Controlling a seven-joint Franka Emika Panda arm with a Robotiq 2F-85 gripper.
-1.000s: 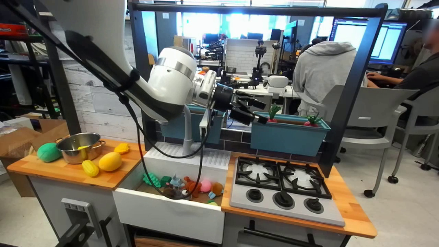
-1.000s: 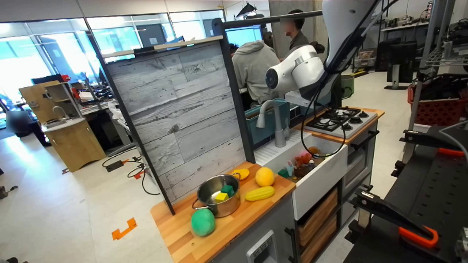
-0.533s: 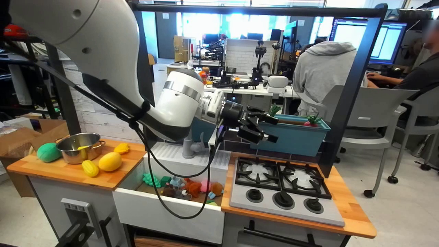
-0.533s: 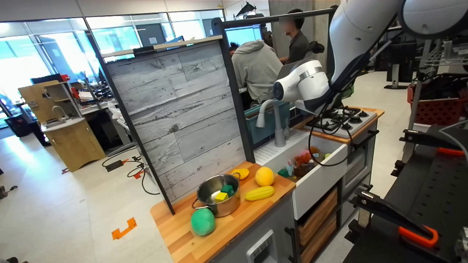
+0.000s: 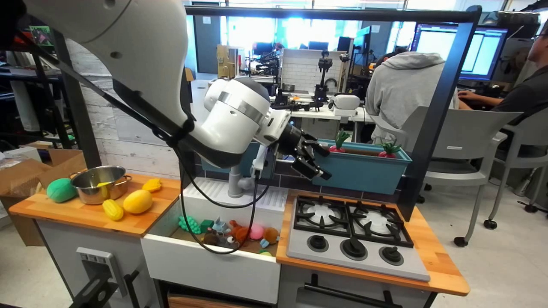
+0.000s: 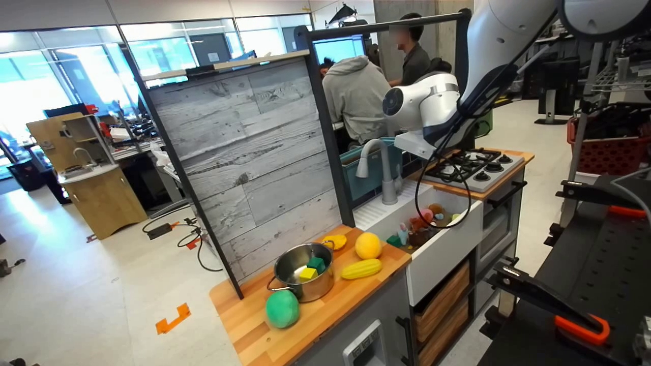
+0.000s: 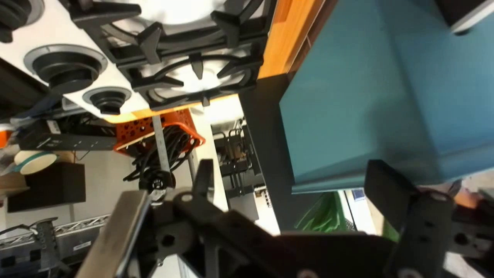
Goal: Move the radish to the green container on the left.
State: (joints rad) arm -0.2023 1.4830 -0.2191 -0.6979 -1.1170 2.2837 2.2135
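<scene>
I have the end effector (image 5: pixel 326 163) spread wide by the left end of the right-hand teal rectangular bin (image 5: pixel 359 175), its 2 black fingers (image 7: pixel 386 185) standing well apart with nothing gripped between them. My white arm (image 5: pixel 150 47) extends from the near side, and my wrist view shows the bin's wall between the finger ends, plus the white stove with black burner grates (image 7: pixel 115 79). A red radish with a leafy green top (image 5: pixel 340 141) sits in that bin near its left end, just beside the upper finger in an exterior view, though I cannot judge the depth between them; another matching radish (image 5: pixel 388 149) sits farther right in the same bin. On the left, on the light wooden bench (image 5: pixel 160 201), a bright green rounded object (image 5: pixel 61 190) is just beside the shiny 2-handled steel pot (image 5: pixel 87 196); I cannot tell whether it is hollow like a container. Inside the pot I see a yellow block (image 6: pixel 307 275) and a dark green block (image 6: pixel 316 264). To the pot's right lie a yellow ball-shaped fruit (image 5: pixel 138 201), a ridged yellow oblong vegetable (image 5: pixel 112 209) nearer and a flatter yellow piece (image 5: pixel 152 185) on the far side. In the middle, the white sink (image 5: pixel 209 265) holds coloured toys (image 5: pixel 239 232), and beyond its grey faucet (image 6: pixel 390 190) is another teal rectangular bin (image 6: pixel 374 179).
</scene>
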